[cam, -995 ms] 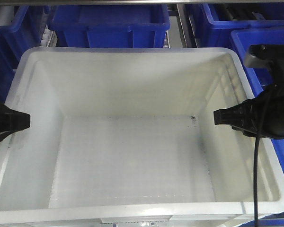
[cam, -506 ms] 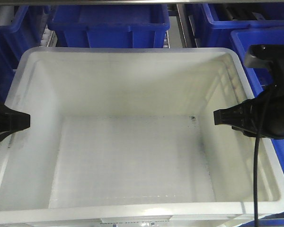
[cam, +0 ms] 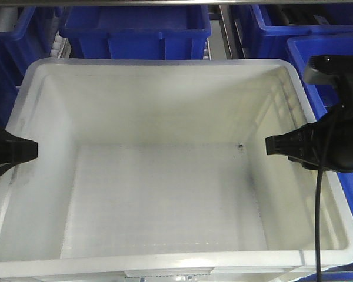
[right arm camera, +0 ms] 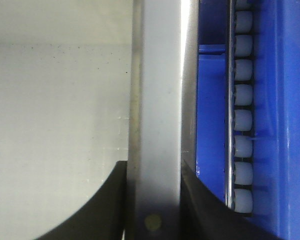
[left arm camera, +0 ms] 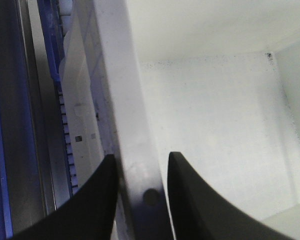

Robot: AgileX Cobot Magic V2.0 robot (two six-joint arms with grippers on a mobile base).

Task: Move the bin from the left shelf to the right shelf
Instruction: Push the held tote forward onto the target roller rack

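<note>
A large white plastic bin (cam: 159,66) fills most of the front view, open side up, with nothing inside it. Two black robot arms grip it from opposite sides.

The left pincer (left arm camera: 141,157) is clenched on the bin's left rim. In the left wrist view its two dark fingers (left arm camera: 92,200) straddle the rim, one on the outer side and one on the inner side, both pressed against the plastic. The pale floor of the bin lies inward of the inner finger, with a scatter of dark specks along its far edge. Outward of the outer finger are the ribbed side of the bin and a grey rail (left arm camera: 35,125).

The right pincer (right arm camera: 152,167) is clenched on the bin's right rim in the same way, with one finger inside the bin and one outside. Just outward of its outer finger runs a row of pale rollers (right arm camera: 242,95) set in a blue track. A black cable (cam: 319,194) hangs down from this arm, crossing the rim.

Blue bins (cam: 135,26) crowd the shelf beyond both pincers, on the far side of the white bin, and another blue bin (cam: 317,50) sits just outward of the right pincer.
</note>
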